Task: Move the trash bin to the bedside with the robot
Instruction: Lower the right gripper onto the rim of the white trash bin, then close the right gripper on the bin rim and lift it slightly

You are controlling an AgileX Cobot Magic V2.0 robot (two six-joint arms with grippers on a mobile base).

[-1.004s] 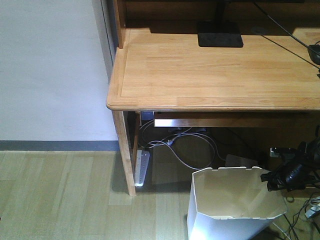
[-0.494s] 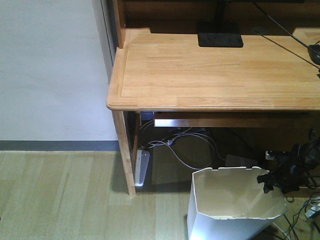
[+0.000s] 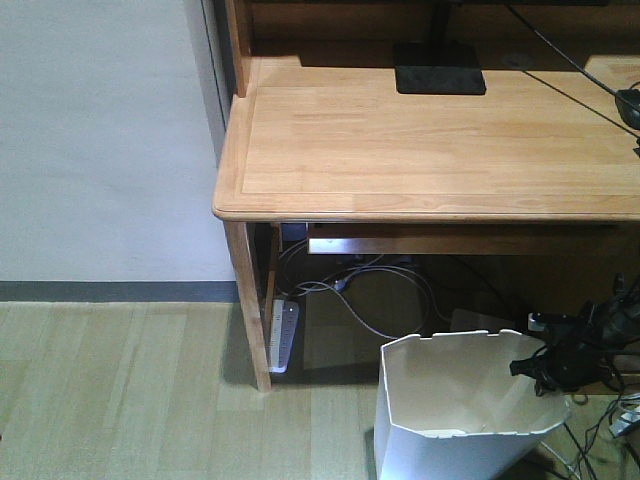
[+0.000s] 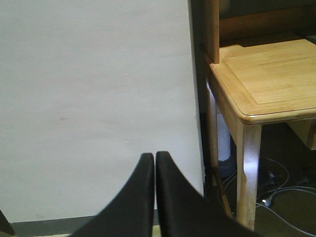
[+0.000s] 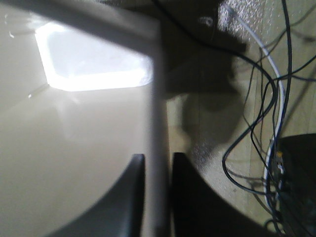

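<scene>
The white trash bin [image 3: 440,430] stands on the floor under the front right part of the desk, its notched rim facing up. My right gripper [image 3: 537,368] is at the bin's right rim. In the right wrist view this gripper [image 5: 158,157] is shut on the thin bin wall [image 5: 156,98], one finger inside the cream interior [image 5: 74,148] and one outside. My left gripper [image 4: 154,154] is shut on nothing, up in the air and facing the pale wall. The bedside is out of view.
A light wooden desk [image 3: 430,140] with a black monitor stand [image 3: 440,68] spans the top. Its leg [image 3: 250,310], a white power strip [image 3: 283,335] and loose cables [image 3: 380,300] lie beneath. More cables [image 5: 266,113] trail on the floor right of the bin. A pale wall [image 3: 100,140] is at left.
My right gripper has moved down at the bin's right rim. The bin has shifted a little to the left. The left gripper shows no earlier view.
</scene>
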